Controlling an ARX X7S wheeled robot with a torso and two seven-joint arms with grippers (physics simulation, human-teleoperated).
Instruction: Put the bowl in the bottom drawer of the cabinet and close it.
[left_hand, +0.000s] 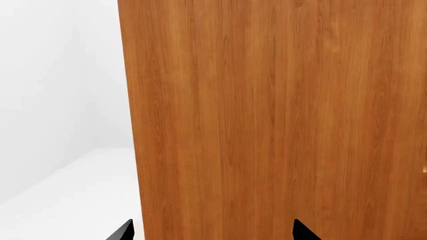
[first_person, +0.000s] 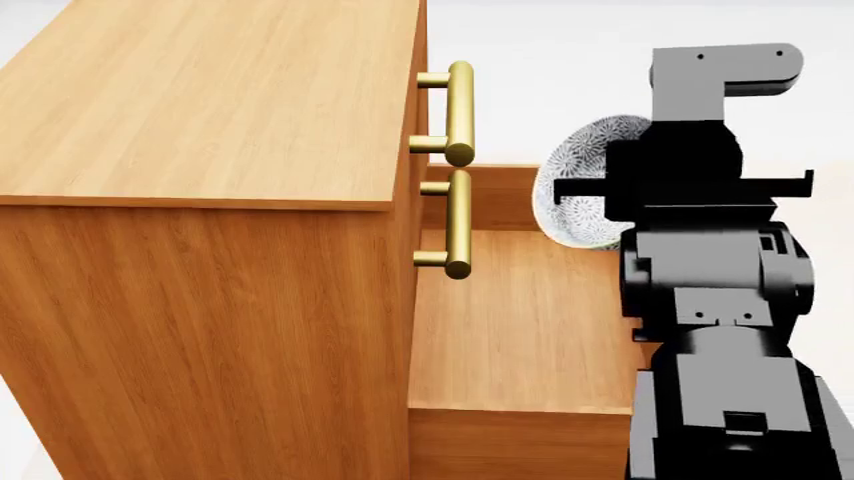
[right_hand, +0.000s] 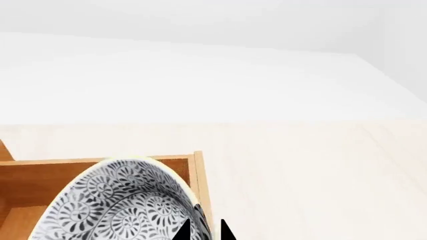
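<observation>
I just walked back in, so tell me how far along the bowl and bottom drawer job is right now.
Done: the bottom drawer of the cabinet is pulled open, its floor bare. In hand: the right gripper pinches the bowl by its rim, tilted on edge above the drawer's far end. Left: lower and release the bowl inside, then push the drawer shut. The left gripper is open, facing the cabinet's side panel.

The right arm (first_person: 714, 300) rises up the right of the head view, its dark wrist bent forward, and the right gripper (right_hand: 203, 231) has its two black fingertips close together, pinching the rim of the bowl (right_hand: 120, 205). The left gripper (left_hand: 213, 231) shows only as two black fingertips set wide apart, with nothing between them; the left arm itself is out of the head view.
</observation>
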